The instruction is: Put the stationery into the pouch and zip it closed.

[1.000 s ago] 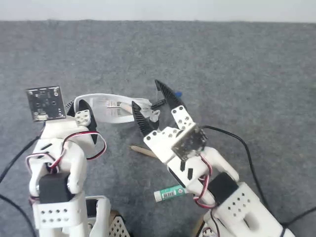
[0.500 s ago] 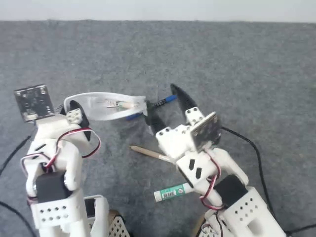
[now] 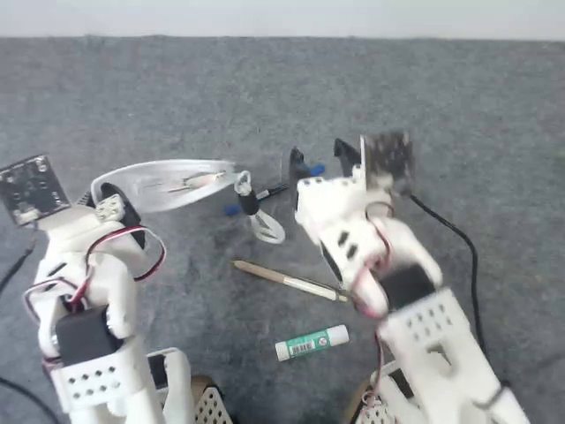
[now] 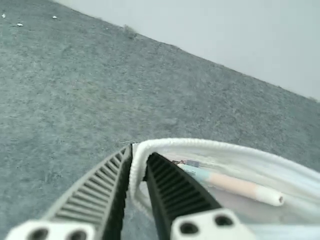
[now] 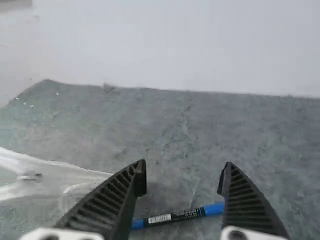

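- My left claw (image 3: 113, 199) is clenched on the pouch (image 3: 172, 181) rim. The pouch gapes open, with a pastel pen (image 4: 230, 182) lying inside.
- The blue pen (image 3: 269, 190) lies on the carpet (image 3: 441, 106) just beside the pouch's near end. Its long axis slants from the pouch towards the right arm.
- My right claw (image 3: 320, 159) hangs released above the pen's far end, nearer to it than the left claw. From its wrist the pen runs along the gap from jaw to jaw, so I judge a wrist roll is needed before closing.
- The pencil (image 3: 287, 279) and glue stick (image 3: 311, 343) lie towards the arm bases, apart from each other, with open carpet around them.
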You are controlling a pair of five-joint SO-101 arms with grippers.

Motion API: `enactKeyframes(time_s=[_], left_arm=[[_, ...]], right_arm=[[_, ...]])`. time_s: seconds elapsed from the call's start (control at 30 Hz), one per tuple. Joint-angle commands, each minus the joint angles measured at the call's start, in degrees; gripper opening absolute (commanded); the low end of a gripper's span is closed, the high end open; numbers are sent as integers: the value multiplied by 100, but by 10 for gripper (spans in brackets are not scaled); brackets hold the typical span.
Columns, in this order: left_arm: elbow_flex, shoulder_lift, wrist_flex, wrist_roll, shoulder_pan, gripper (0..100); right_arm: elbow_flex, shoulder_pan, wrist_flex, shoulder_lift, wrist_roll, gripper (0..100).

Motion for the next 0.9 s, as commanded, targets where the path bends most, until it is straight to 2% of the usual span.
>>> enactKeyframes(time_s=[0.0,0.37,0.67,0.87], left_arm=[[-57,-44,-255,114,-105,12],[-48,-44,-237,114,-105,12],[-48,-44,-237,114,-105,12],[-48,-44,-237,114,-105,12]], right_arm=[[-747,66,40,1103,-185,226],[-2180,286,84,3793,-642,226],[-4229,303,1921,5508,-1345,227],[-5090,303,2255,6448,-1468,227]])
